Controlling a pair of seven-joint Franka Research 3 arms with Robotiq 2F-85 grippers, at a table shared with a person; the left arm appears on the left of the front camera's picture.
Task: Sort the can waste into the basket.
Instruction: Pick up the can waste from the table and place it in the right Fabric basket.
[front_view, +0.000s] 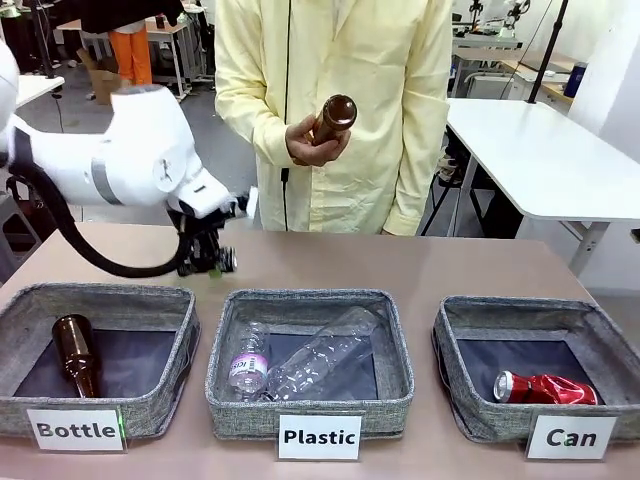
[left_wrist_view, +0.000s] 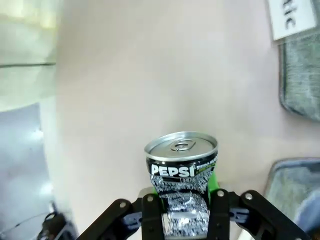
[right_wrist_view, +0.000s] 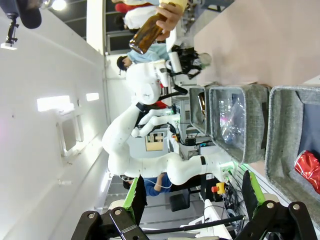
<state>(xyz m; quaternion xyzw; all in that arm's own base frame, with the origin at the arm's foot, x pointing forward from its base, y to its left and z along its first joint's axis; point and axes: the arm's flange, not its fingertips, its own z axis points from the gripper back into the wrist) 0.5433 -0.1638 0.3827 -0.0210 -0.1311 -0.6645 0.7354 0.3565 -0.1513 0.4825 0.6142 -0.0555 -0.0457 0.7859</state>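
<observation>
On the pale brown table (front_view: 330, 262), the grey woven-fabric rectangular basket labelled "Can" (front_view: 520, 306) is set at the near right, and the crushed shiny red metal can (front_view: 545, 388) is already contained in it. The left gripper (front_view: 205, 262) is positioned at the far left, its jaws clamped on the crumpled lower body of the crushed black metal can with white print (left_wrist_view: 182, 167). The right gripper (right_wrist_view: 195, 192) is spread wide and empty. A long rightward traverse is judged necessary. If released early, the can would be dropped into the grey bin labelled "Plastic" (front_view: 310, 298). Slippage of the deformed wall is also possible.
</observation>
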